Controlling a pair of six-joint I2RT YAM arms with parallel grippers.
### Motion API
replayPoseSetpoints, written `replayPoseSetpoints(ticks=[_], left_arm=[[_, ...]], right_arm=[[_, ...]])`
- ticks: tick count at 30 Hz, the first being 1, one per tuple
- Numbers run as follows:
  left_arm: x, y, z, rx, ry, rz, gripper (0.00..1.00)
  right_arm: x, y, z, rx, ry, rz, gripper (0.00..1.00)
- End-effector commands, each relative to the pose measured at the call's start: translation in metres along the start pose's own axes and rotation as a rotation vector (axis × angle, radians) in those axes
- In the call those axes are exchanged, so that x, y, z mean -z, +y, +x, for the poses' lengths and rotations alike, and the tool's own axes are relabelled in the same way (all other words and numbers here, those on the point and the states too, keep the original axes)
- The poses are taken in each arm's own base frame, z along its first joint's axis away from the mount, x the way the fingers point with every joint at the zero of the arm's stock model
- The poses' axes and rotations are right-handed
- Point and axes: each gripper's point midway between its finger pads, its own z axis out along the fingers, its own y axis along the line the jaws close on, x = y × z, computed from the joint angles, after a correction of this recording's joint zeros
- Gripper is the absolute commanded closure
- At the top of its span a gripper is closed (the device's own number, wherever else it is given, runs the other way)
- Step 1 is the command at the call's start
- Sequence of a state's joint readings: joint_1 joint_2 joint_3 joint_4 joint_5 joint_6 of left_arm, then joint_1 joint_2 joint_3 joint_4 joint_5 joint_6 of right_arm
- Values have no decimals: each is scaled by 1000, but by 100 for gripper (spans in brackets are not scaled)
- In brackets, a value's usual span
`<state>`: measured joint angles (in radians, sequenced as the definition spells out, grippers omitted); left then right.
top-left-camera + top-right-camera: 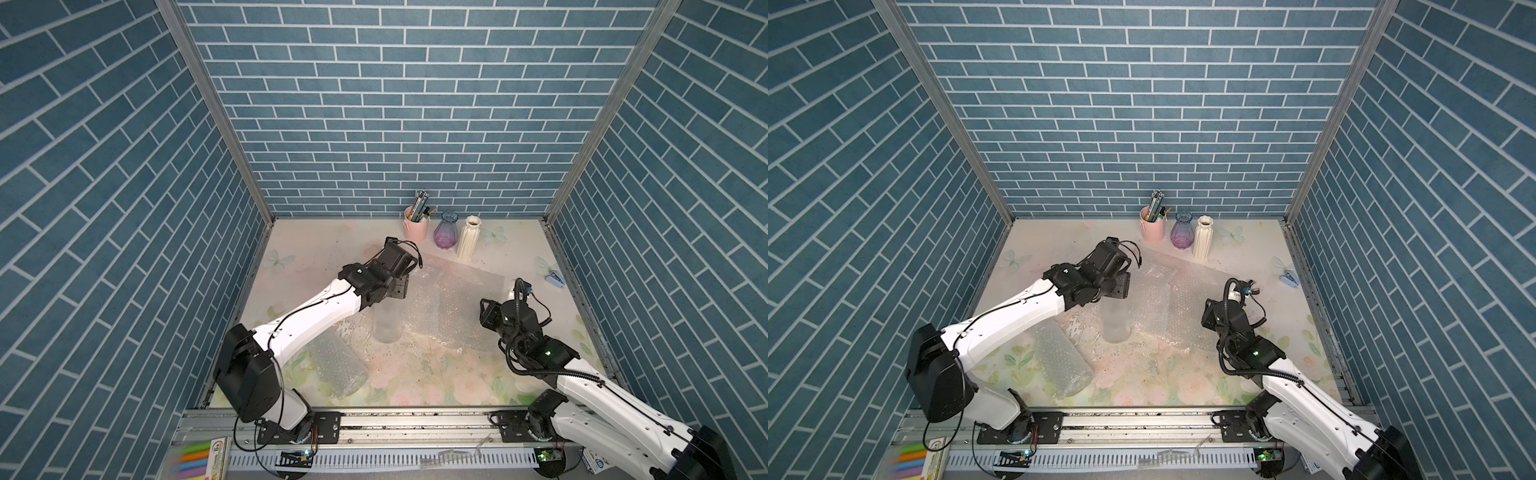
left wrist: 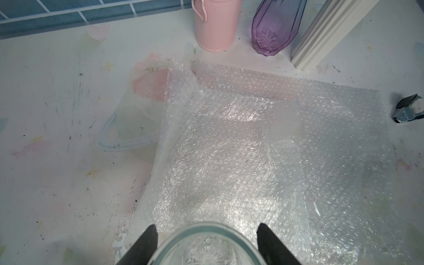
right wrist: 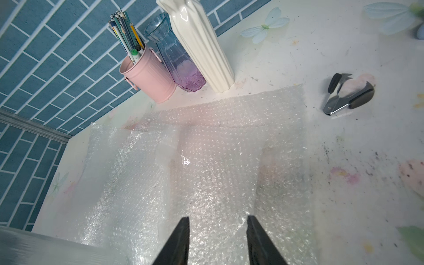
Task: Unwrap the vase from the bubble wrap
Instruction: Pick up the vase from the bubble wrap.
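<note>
Jaws of the left gripper (image 2: 207,226) stand wide and press on either side of the rim of the clear glass vase (image 2: 206,250). The left wrist view cuts the vase off just below its mouth. Beyond it the bubble wrap (image 2: 229,149) lies flat on the table (image 2: 57,137), in overlapping layers whose edges are hard to separate.

In the right wrist view, the right gripper (image 3: 218,217) has its jaws spread with nothing between them, over the same sheets. Whether the tips touch the wrap cannot be told. A staple remover (image 3: 348,96) lies on bare table, apart from the wrap. A pink cup (image 3: 149,78) of pencils, a purple vase (image 3: 183,68) and a white ribbed vase (image 3: 202,46) stand side by side at the wall; the white one's top is cut off.

In both top views the clear glass vase (image 1: 387,322) (image 1: 1116,322) stands upright mid-table at the edge of the sheets, its mouth hidden under the left wrist. The right gripper's fingers are hidden beneath its own wrist. A rolled tube (image 1: 338,370) (image 1: 1063,365) of wrap lies near the front, partly under the left arm; its contents cannot be made out.
</note>
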<state>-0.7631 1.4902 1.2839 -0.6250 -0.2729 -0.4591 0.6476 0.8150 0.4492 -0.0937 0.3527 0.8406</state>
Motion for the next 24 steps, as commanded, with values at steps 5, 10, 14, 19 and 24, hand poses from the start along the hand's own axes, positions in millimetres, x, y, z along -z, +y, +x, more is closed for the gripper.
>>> replayPoseSetpoints(ticks=[5, 10, 14, 19, 24], left_arm=[[38, 2, -29, 60, -187, 49, 37], [59, 7, -41, 70, -216, 44, 37], [70, 12, -59, 55, -245, 11, 37], [75, 23, -89, 70, -299, -6, 37], [66, 49, -113, 104, -319, -47, 37]], right_arm=[[4, -15, 2, -25, -22, 36, 58], [2, -16, 3, -31, -28, 38, 58], [-1, -16, 5, -29, -23, 42, 58], [-6, -17, 9, -22, -14, 48, 58], [-10, -16, 11, -11, -8, 50, 58]])
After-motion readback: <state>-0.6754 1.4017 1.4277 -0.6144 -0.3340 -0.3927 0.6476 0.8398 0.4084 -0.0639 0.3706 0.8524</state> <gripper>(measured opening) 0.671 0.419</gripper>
